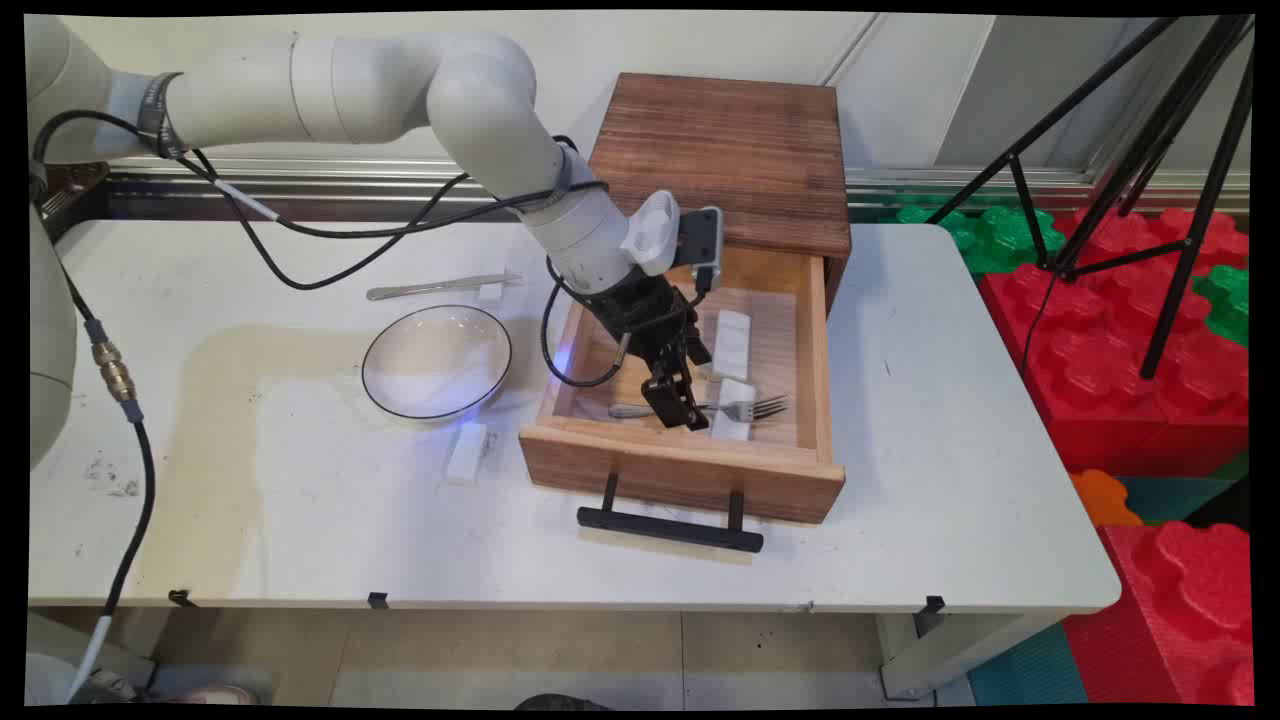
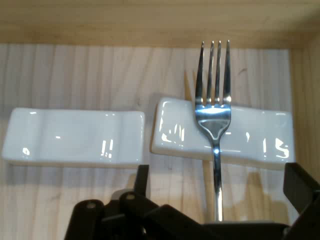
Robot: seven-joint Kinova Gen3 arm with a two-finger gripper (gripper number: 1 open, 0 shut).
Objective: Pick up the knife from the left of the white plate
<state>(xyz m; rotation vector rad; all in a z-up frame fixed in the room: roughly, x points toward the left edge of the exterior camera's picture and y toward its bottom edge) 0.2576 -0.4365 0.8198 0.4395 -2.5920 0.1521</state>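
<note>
Drawer [image 1: 690, 470] pulled open toward bench [image 1: 950, 450] near edge, black handle [image 1: 668, 528] in front. Inside: fork [image 1: 745, 407] lying across white rest [image 1: 733, 410]; second rest [image 1: 731, 344] just behind. End effector [image 1: 680, 412] down in drawer over fork handle, fingers [image 2: 299, 187] spread either side of it, not closed, gripping nothing. On bench left of drawer: small white rest [image 1: 467, 452], glass bowl [image 1: 436, 361], farther back knife [image 1: 440, 287]. Wooden cabinet [image 1: 725, 160] at far edge.

4 white rests [image 1: 731, 343], 1 fork [image 1: 745, 407], 1 bowl [image 1: 436, 361]
</note>
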